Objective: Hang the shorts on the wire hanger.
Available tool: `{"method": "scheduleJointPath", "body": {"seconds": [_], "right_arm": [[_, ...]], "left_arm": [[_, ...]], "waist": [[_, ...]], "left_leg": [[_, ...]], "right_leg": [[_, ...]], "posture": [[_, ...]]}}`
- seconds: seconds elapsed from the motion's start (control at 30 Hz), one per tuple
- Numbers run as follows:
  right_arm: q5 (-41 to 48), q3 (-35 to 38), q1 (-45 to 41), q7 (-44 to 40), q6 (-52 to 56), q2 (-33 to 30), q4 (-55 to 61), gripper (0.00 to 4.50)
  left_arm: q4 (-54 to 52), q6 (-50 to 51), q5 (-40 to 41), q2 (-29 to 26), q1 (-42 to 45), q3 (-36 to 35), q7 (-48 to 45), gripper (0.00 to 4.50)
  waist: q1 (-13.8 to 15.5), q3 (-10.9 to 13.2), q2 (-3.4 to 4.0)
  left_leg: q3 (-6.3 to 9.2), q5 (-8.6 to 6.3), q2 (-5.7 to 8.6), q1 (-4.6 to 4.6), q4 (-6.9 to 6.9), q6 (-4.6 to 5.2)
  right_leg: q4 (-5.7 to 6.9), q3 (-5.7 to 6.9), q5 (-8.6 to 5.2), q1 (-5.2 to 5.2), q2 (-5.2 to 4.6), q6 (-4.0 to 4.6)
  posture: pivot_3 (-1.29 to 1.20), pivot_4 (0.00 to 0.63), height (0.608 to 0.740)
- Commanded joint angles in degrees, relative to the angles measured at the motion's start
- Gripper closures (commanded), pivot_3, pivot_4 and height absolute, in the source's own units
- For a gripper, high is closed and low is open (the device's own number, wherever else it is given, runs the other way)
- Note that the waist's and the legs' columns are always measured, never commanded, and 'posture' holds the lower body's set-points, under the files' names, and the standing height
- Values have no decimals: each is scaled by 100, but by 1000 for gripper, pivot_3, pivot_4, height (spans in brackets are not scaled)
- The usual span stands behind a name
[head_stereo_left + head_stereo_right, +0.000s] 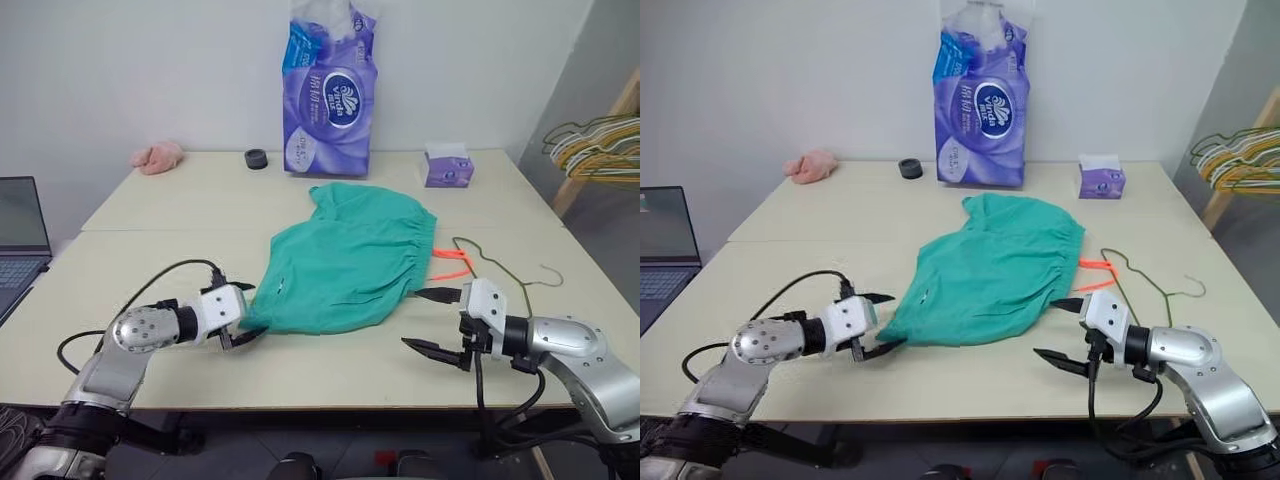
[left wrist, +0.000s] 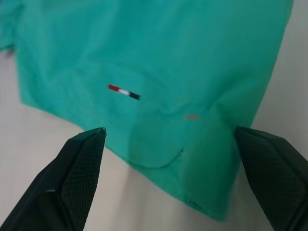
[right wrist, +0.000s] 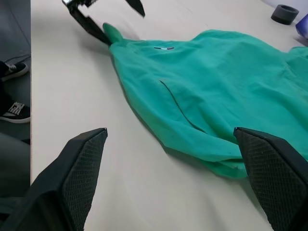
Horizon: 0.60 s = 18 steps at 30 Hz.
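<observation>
You have both grippers spread wide and empty, one at each side of the shorts (image 1: 345,262), which lie flat in the middle of the table (image 1: 150,215) with the gathered waistband toward your right and the orange drawstring (image 1: 452,262) trailing off it. The left gripper (image 1: 236,312) sits right at the near left corner of the cloth, its lower finger just at the hem; the right gripper (image 1: 436,321) hangs just off the near right edge, not touching. The wire hanger (image 1: 500,268) lies flat on the table just beyond the waistband, hook pointing right, clear of the fabric and partly hidden behind the right gripper. The step looks like taking hold of the shorts, so bring each jaw over a single layer of edge before closing, and pinch close to the hem so the fabric does not bunch. Watch the drawstring near the hanger; it could snag. Around you: a purple tissue pack (image 1: 330,95) at the far edge, a small purple box (image 1: 447,165), a black roll (image 1: 256,158), a pink cloth (image 1: 158,156), a laptop (image 1: 20,230) at left, and bunched hangers (image 1: 600,145) at right.
</observation>
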<state>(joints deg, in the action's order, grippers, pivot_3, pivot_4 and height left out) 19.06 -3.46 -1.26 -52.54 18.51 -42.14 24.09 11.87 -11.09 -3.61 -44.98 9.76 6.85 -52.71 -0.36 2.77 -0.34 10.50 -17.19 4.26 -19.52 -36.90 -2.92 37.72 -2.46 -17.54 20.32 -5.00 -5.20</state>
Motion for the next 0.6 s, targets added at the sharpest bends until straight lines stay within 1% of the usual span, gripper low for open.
{"method": "scheduleJointPath", "body": {"seconds": [0.03, 0.07, 0.23, 0.33, 0.4, 0.47, 0.5, 0.6], "right_arm": [[-261, 24, -105, 71, -285, -63, 162, 0], [-403, 12, -121, 124, -402, -61, 107, 0], [-1008, -73, -321, 366, -876, 9, -258, 0], [-1731, -389, -602, 623, -1314, 50, -700, 0], [-2399, -785, -977, 936, -1419, 195, -1149, 0], [-2719, -1041, -1229, 1069, -1443, 345, -1492, 0], [-2779, -1083, -1281, 1099, -1459, 402, -1594, 0], [-3270, -1340, -1618, 1463, -1688, 662, -2239, 0]], "left_arm": [[413, -442, -312, 16, 268, 123, 180, 397], [553, -568, -404, 10, 319, 172, 222, 602], [1030, -943, -595, 38, 579, 248, 397, 2109], [1029, -911, -470, 84, 659, 168, 406, 3022], [819, -687, -276, 110, 677, 37, 369, 3631], [656, -524, -157, 109, 678, -29, 322, 4264], [614, -487, -140, 99, 674, -32, 313, 4474], [407, -363, -110, 39, 654, -54, 279, 4474]], "waist": [[-6, -1, -1], [-7, -1, -1], [-28, -1, -1], [-83, -1, -1], [-137, -1, -2], [-158, -1, -2], [-167, -1, -2], [-177, -2, -2]], "left_leg": [[7, 0, 0, -2, -2, 0], [8, 0, 2, -2, -2, 0], [9, 1, 1, -1, -2, 1], [10, 3, 1, 1, -3, 3], [10, 4, 1, 0, -3, 5], [12, 4, 2, 0, -4, 5], [13, 4, 2, -1, -4, 5], [17, 5, 2, -3, -2, 2]], "right_leg": [[0, 2, 2, 6, -1, 3], [0, 1, 2, 7, -2, 3], [5, 3, 1, 8, -1, -2], [10, 3, 1, 8, 0, -8], [11, 2, 1, 9, 0, -11], [16, 2, 3, 13, 0, -7], [18, 1, 6, 16, 0, -2], [23, 0, 7, 20, -1, 0]], "posture": [[-89, 0, 740], [-93, 0, 740], [-95, 0, 740], [-95, 0, 740], [-91, 0, 740], [-91, 0, 740], [-91, 0, 740], [-69, 0, 740]]}}
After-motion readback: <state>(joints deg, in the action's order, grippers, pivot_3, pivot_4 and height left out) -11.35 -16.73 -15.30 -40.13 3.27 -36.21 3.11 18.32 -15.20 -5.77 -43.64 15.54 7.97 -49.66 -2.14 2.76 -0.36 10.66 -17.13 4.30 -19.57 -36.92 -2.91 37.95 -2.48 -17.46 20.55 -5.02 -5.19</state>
